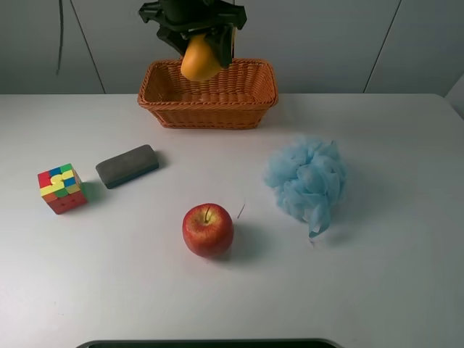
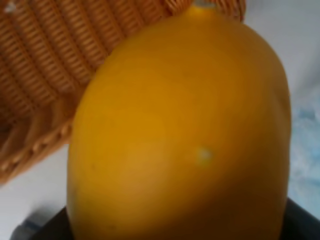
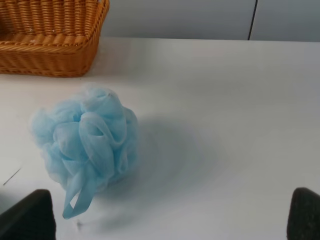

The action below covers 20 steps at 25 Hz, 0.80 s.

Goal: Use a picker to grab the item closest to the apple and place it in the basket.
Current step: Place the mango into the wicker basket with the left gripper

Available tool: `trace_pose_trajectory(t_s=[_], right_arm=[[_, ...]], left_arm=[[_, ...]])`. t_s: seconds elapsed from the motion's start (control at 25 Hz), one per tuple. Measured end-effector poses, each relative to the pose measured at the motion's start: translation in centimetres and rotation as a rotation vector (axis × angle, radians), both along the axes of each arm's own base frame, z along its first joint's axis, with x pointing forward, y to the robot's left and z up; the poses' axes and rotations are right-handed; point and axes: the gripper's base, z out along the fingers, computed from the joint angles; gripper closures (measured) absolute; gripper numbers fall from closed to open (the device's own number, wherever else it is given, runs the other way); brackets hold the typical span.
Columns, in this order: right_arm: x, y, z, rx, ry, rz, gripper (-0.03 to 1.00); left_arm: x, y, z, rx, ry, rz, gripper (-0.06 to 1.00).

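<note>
The left jaws grip the yellow fruit [image 1: 201, 61], holding it over the wicker basket [image 1: 250, 101] at the desk's [image 1: 391, 275] 12 o'clock edge. The right jaws stand wide apart, facing the blue bath puff [image 3: 87, 137], which lies at 2 o'clock from the apple [image 1: 208, 230].

Multicoloured puzzle cube [image 1: 61, 188] sits on white table [image 1: 391, 290], left side; grey eraser [image 1: 127, 165] near it, not touching. Blue bath pouf [image 1: 306, 181] lies well apart, right side.
</note>
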Motion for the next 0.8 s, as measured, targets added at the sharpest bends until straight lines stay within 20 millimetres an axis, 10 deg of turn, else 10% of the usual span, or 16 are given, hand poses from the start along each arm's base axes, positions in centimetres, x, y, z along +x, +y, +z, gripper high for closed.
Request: trace_pose_trajectory(t_s=[0.8], right_arm=[[0.0,0.0,0.0,0.000,0.000,0.000,0.27]], left_arm=[[8.9,-1.4,-10.0,0.028,-0.281,0.042,0.37]])
